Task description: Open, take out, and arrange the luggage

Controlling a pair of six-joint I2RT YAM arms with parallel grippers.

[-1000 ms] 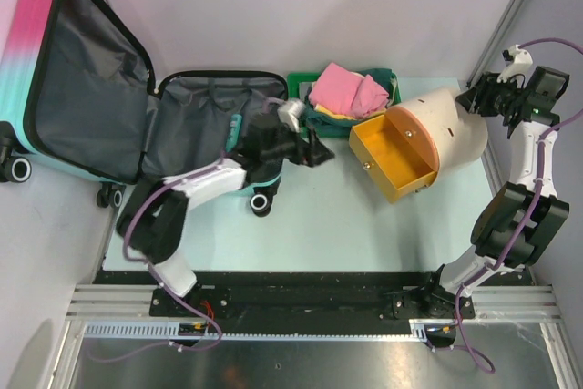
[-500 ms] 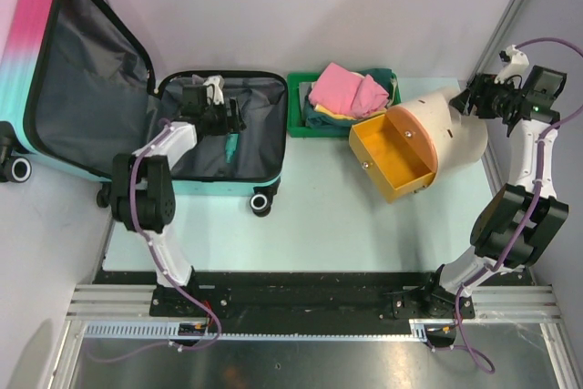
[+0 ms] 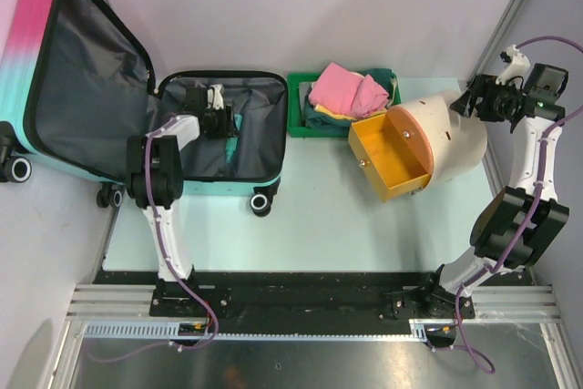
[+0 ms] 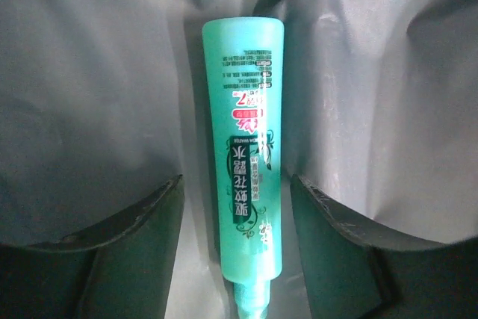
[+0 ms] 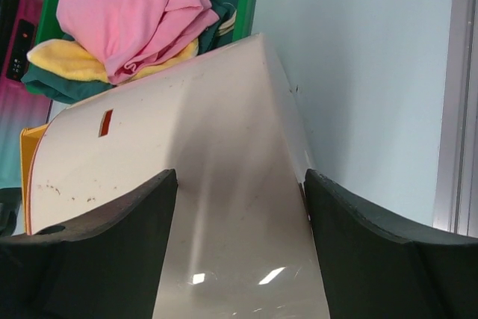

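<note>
From overhead: whole table (image 3: 319, 225). From left wrist: close inside luggage (image 3: 260, 134), ten o'clock. From right wrist: close over cylinder (image 3: 451, 129), two o'clock.

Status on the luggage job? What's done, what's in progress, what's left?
Done: the luggage lies open; clothes are piled in the green tray. In hand: the left gripper is inside the case, jaws open astride a teal tube, not gripping yet. Left: lift the tube out and place it. The right gripper hangs open over the white-and-orange cylinder.
</note>
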